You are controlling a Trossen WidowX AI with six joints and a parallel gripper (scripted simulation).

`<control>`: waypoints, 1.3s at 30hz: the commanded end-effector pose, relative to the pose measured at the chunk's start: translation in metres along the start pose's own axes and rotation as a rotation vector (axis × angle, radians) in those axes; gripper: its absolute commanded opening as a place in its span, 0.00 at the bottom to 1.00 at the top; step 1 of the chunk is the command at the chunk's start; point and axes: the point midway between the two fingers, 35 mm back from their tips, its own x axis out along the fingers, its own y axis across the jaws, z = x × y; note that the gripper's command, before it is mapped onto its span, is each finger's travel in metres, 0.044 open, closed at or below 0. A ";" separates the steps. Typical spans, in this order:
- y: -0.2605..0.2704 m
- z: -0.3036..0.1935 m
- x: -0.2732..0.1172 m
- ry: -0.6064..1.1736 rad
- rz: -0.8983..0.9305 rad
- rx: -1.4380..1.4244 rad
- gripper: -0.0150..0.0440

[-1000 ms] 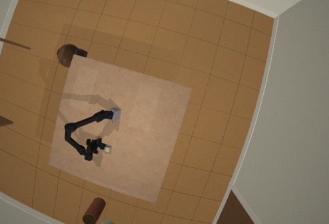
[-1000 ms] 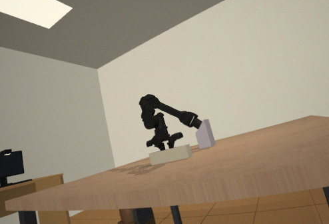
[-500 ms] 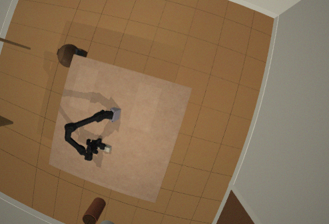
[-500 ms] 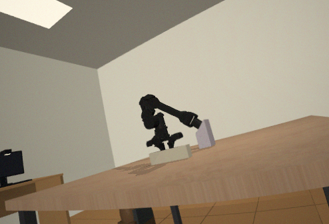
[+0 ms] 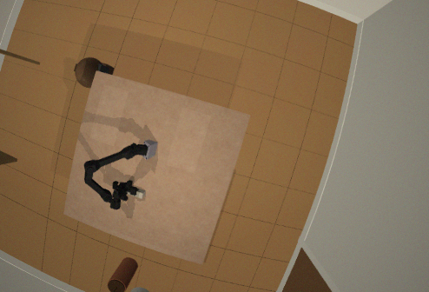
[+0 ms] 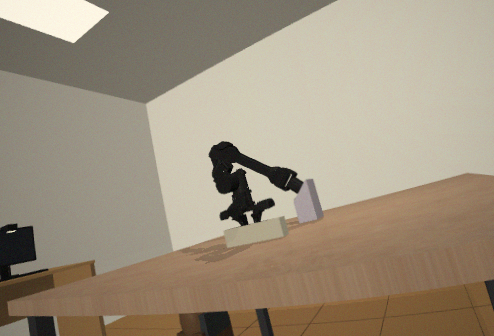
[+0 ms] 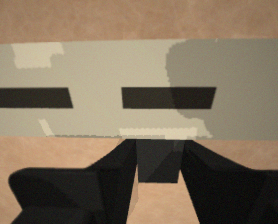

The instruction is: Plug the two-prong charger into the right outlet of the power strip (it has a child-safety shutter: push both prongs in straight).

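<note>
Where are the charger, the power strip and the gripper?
Charger [image 7: 158, 162]: wrist view, dark body.
Power strip [image 6: 256, 234] [image 7: 97, 75]: exterior view, long side; wrist view, slotted face.
Gripper [image 6: 251, 221] [image 7: 155, 136]: exterior and wrist views, between fingertips.

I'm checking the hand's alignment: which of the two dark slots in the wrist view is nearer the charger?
The right-hand slot, whole in view and above the dark charger; the other is cut off by the left edge.

Pale wood with fine grain is seen on the broad brown tabletop [image 5: 187, 209] [image 6: 350, 245]; a matt, smooth, plastic-like finish is shown by the long cream block-shaped power strip [image 6: 256, 232] [image 7: 97, 75].
</note>
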 end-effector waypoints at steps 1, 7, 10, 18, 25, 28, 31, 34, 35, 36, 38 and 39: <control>0.000 0.006 -0.005 -0.027 0.002 0.017 0.25; 0.000 0.006 -0.004 -0.027 0.002 0.017 0.25; 0.000 0.007 -0.004 -0.027 0.002 0.017 0.25; 0.000 0.007 -0.003 -0.027 0.002 0.017 0.25; 0.000 0.007 -0.002 -0.027 0.002 0.017 0.25; 0.000 0.007 -0.002 -0.027 0.002 0.017 0.25; 0.000 0.007 -0.001 -0.027 0.002 0.017 0.25; 0.000 0.008 -0.001 -0.027 0.002 0.017 0.25; 0.000 0.008 -0.001 -0.027 0.002 0.017 0.25; 0.000 0.008 -0.001 -0.027 0.002 0.017 0.25; 0.000 0.008 0.000 -0.027 0.002 0.017 0.25; 0.000 0.008 0.000 -0.027 0.002 0.017 0.25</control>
